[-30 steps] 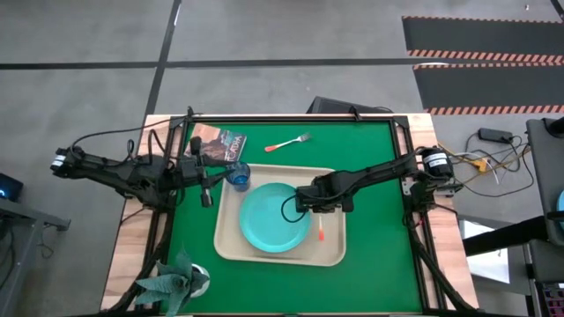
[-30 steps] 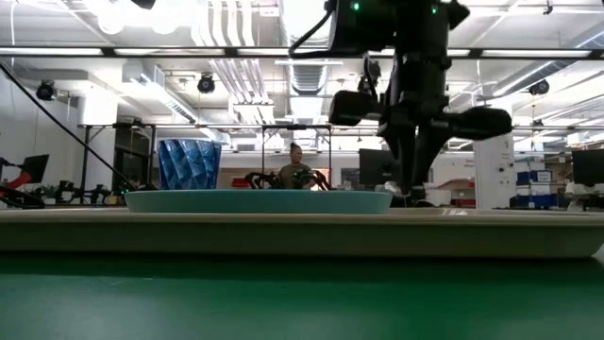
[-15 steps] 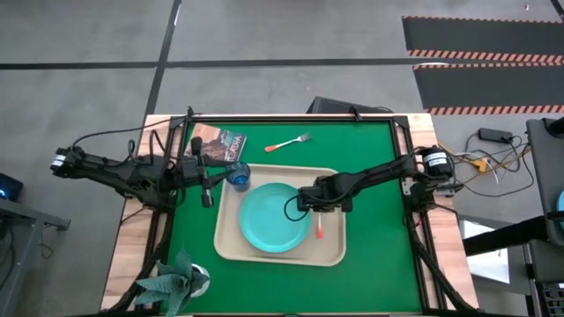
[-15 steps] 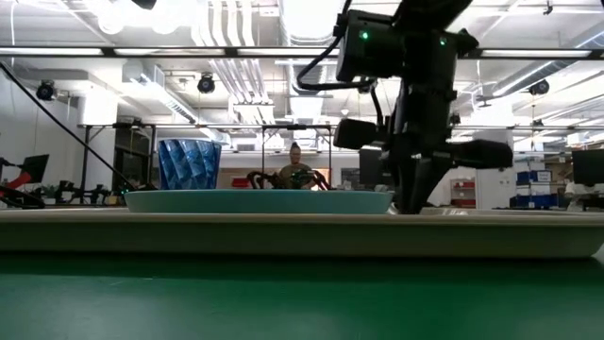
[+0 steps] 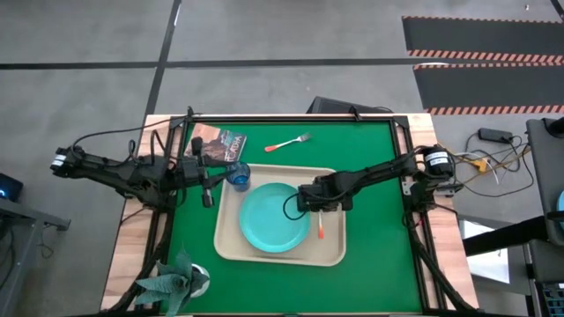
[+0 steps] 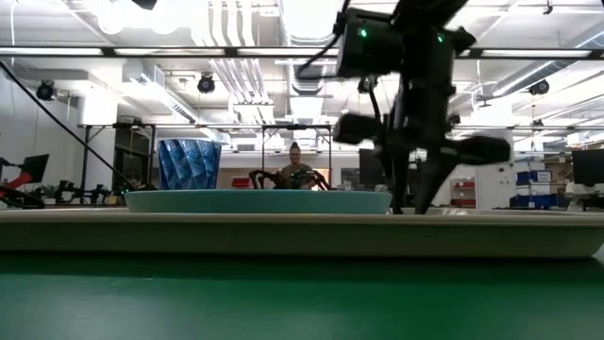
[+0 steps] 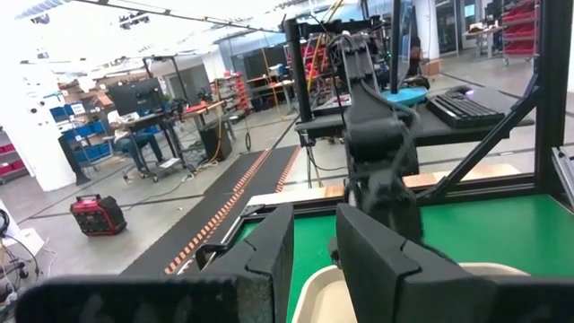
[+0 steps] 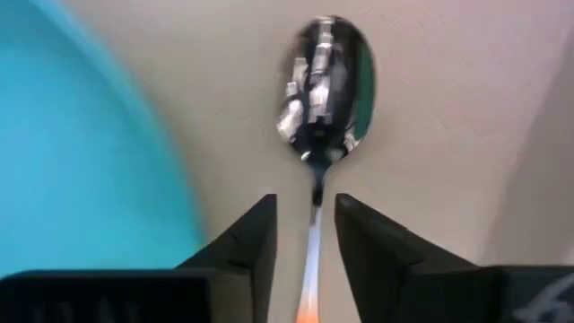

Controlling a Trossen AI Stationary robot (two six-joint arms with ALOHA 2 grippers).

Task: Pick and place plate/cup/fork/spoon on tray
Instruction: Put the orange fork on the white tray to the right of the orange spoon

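Since the silver orange-handled spoon (image 8: 321,99) lies on the beige tray (image 8: 430,179), right fingers (image 8: 242,242) straddle its stem, narrowly parted, probably letting go.

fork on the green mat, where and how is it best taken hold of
Probably by the orange-red handle of the small silver-tined fork, coming straight down from above with the fingers across the handle. It lies flat and slanted on the green table mat, apart from the beige rectangular tray, clear all round.

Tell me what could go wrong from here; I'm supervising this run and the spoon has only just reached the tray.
The right gripper straddles the spoon with open fingers; lifting crookedly could drag it against the plate. The fork lies flat on the mat, outside the tray, possibly awkward to pinch.
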